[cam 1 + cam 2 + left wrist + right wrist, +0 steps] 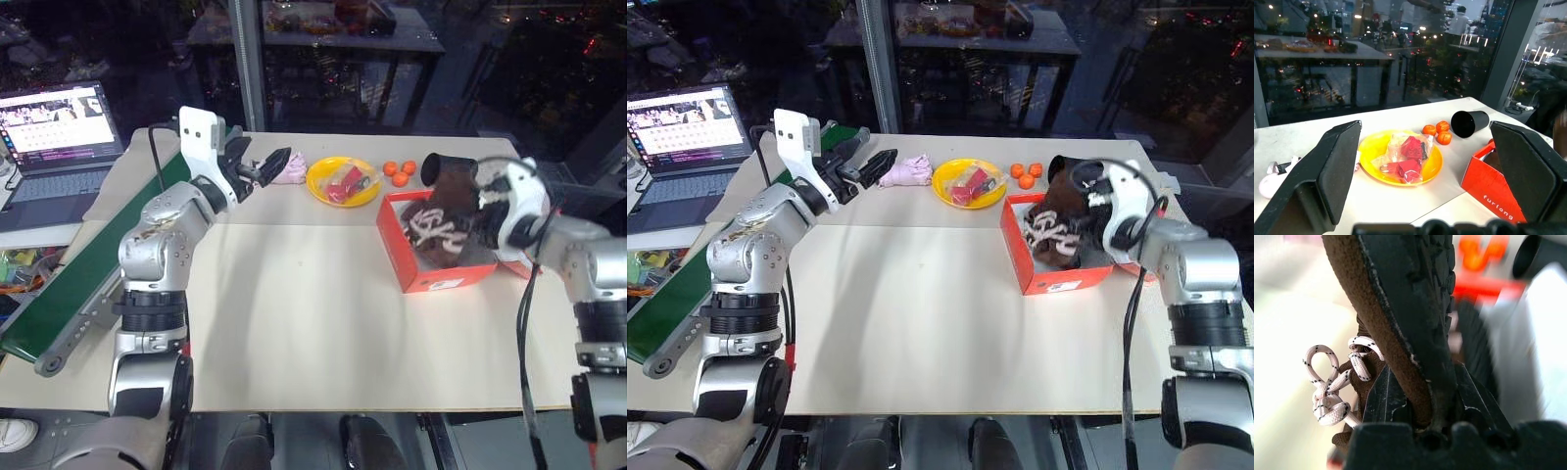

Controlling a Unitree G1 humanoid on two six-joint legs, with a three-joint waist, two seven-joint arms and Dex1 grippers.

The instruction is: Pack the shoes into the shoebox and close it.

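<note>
The right gripper [1087,220] hangs right over the red-orange shoebox [1050,276] near the counter's [921,323] right edge, and its jaws are pinched tight on a dark brown shoe [1400,308]: the wrist view shows the two black fingers [1382,399] clamped on the sole edge, cream laces [1332,382] dangling beside them. In the head views the shoes [1058,230] make one dark mass with pale laces sitting in and above the open box, so I can't say if the second shoe is already lying inside or how far this one has sunk. The left gripper [263,168] is up by the far left part of the counter, jaws spread wide and holding nothing, with the pink bundle [907,171] just beside its tips and the yellow bowl [968,182] beyond. To do this well, I'd say bring the shoe flat and lengthwise along the box, since it looks about as long as the box, and let go only once heel and toe sit below the walls. Watch those laces: any loop hanging over the rim would jam the lid. I can't make out the lid clearly behind the arm.
</note>
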